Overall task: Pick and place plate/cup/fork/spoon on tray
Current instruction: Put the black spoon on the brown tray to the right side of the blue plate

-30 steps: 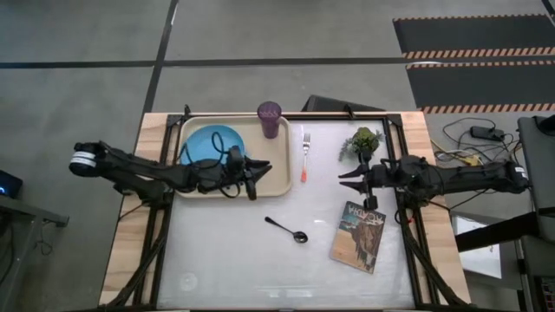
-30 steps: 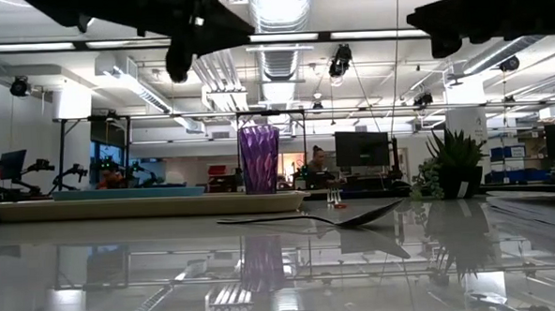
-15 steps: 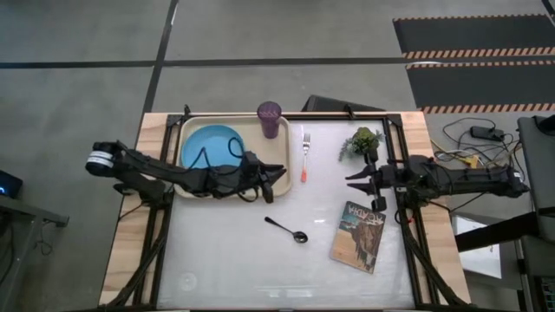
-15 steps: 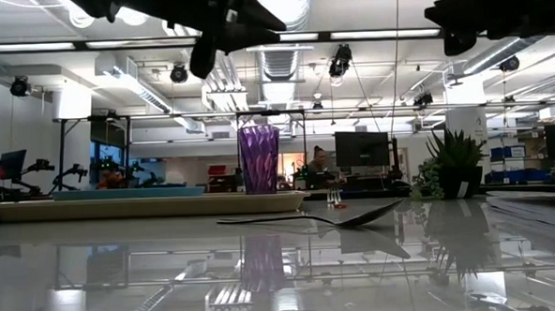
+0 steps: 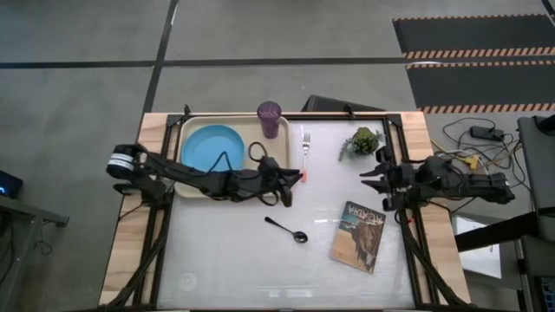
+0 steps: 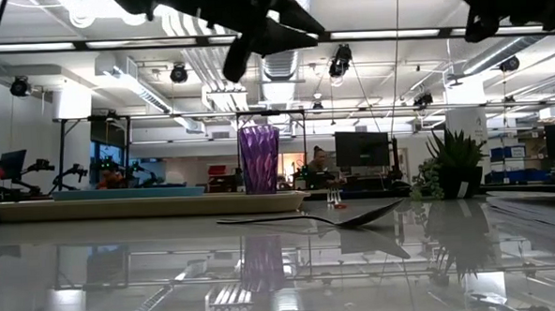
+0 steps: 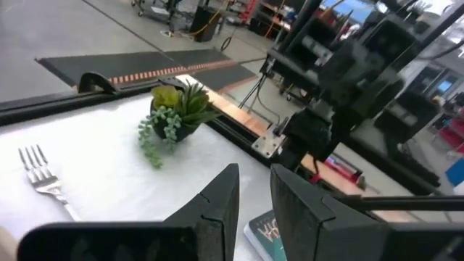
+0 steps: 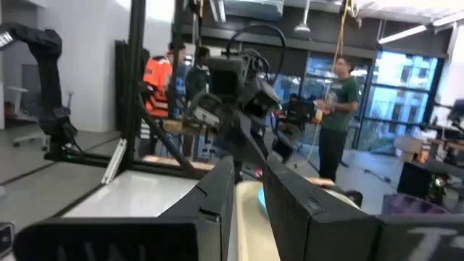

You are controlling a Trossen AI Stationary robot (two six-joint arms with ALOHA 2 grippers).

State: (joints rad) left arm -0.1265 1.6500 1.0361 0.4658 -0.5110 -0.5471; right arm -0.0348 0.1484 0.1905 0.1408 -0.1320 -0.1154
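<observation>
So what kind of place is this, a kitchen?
More likely a robotics lab or workshop. Exposed ceiling ducts and strip lights run overhead, another robot arm stands on the floor, and striped hazard mats lie beyond the table.

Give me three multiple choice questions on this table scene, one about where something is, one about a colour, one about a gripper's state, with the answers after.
1. Where is the cup?
A. on the tray
B. beside the book
C. on the bare table by the spoon

2. What colour is the fork's handle end?
A. green
B. orange
C. purple

3. The left gripper is:
A. shut on the spoon
B. shut on the plate
C. empty

Answers:
1 A: the cup stands in a corner of the tray.
2 B: the fork ends in orange.
3 C: the left gripper hangs above the table by the tray's edge, nothing between its fingers.
</observation>
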